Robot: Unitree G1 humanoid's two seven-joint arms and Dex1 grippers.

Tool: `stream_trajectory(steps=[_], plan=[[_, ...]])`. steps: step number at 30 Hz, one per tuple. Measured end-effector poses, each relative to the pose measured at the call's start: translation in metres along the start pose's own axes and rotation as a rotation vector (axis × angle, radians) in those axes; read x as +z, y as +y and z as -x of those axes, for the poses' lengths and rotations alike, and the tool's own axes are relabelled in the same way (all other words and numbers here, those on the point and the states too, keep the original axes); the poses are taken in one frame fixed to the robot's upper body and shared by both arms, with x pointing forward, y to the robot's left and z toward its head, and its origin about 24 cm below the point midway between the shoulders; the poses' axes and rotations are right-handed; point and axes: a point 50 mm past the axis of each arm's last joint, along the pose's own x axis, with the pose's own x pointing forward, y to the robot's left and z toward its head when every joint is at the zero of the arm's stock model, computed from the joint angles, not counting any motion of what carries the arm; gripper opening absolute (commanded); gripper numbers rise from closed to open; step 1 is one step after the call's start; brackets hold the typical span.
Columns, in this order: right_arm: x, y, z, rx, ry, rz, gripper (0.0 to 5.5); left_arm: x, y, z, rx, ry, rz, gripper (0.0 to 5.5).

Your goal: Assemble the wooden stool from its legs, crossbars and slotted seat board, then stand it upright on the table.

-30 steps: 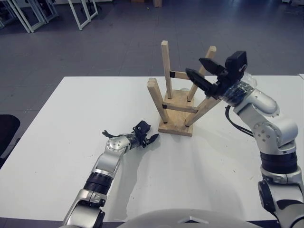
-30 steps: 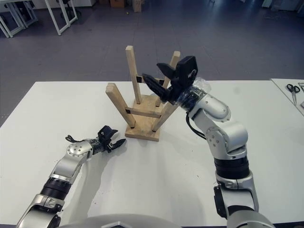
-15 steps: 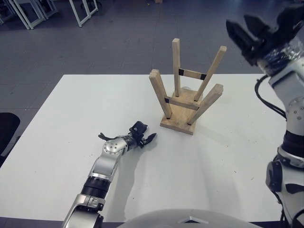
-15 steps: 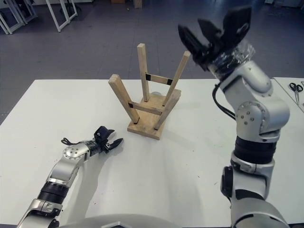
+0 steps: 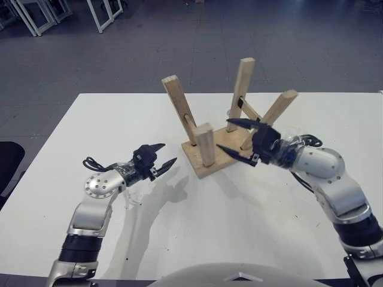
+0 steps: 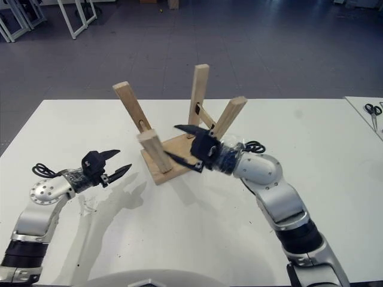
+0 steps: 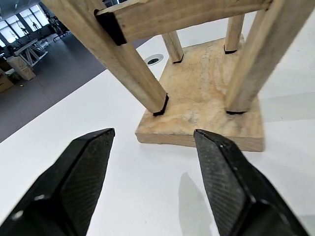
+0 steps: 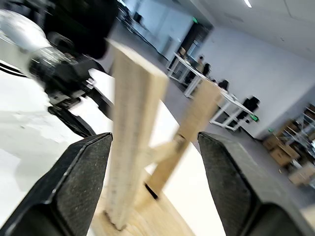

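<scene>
The wooden stool (image 5: 222, 128) is upside down on the white table, seat board (image 5: 197, 164) down and several legs pointing up, joined by crossbars. My right gripper (image 5: 230, 137) is open at the stool's right side, well above the seat board. In the right wrist view the near leg (image 8: 132, 142) stands between the right gripper's spread fingers (image 8: 78, 182); I cannot tell if they touch it. My left gripper (image 5: 158, 156) hangs open a little above the table, left of the stool and apart from it. The left wrist view looks past its fingers (image 7: 74, 182) at the seat board (image 7: 206, 98).
The white table (image 5: 72, 137) has free room in front of and to both sides of the stool. A pair of scissors (image 6: 372, 110) lies on a neighbouring surface at the far right. Metal frames (image 5: 36, 18) stand on the floor behind.
The right arm came down from high at the right to the stool's legs. The stool turned and shifted left. The left gripper rose off the table and drew back to the left.
</scene>
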Motion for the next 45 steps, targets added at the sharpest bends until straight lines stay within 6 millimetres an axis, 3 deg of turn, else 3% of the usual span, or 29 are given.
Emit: stream_trajectory(steps=[6, 13, 19, 21, 24, 27, 29, 31, 35, 39, 45], plan=[[0.017, -0.006, 0.009, -0.028, -0.007, -0.050, 3.17, -0.005, 0.020, 0.018, -0.008, 0.038, -0.020, 2.99], [0.019, 0.003, 0.039, 0.166, 0.055, -0.302, 3.17, 0.033, 0.046, 0.005, -0.034, -0.136, -0.029, 2.99], [-0.011, 0.008, 0.071, 0.234, 0.260, -0.412, 3.17, 0.031, 0.062, -0.005, -0.059, -0.134, -0.023, 2.99], [-0.028, 0.002, 0.086, 0.189, 0.359, -0.423, 3.17, 0.031, 0.061, -0.010, -0.147, -0.138, -0.026, 2.99], [-0.036, -0.008, 0.097, 0.146, 0.402, -0.412, 3.17, 0.042, 0.067, -0.018, -0.250, -0.176, -0.061, 2.99], [-0.045, -0.021, 0.103, 0.073, 0.450, -0.383, 3.17, 0.049, 0.087, -0.028, -0.249, -0.190, -0.064, 2.99], [-0.045, -0.035, 0.101, 0.021, 0.442, -0.350, 3.17, 0.056, 0.098, -0.032, -0.241, -0.194, -0.086, 2.99], [-0.049, -0.041, 0.093, 0.007, 0.417, -0.357, 3.17, 0.049, 0.101, -0.035, -0.264, -0.164, -0.064, 2.99], [-0.079, -0.038, 0.080, 0.021, 0.453, -0.426, 3.17, 0.016, 0.085, -0.044, -0.385, -0.022, -0.037, 2.99], [-0.095, -0.037, 0.071, 0.020, 0.450, -0.482, 3.17, -0.006, 0.070, -0.055, -0.421, 0.022, 0.014, 2.99], [-0.126, -0.020, 0.053, 0.052, 0.464, -0.594, 3.17, -0.005, 0.050, -0.084, -0.429, -0.029, 0.047, 2.99]])
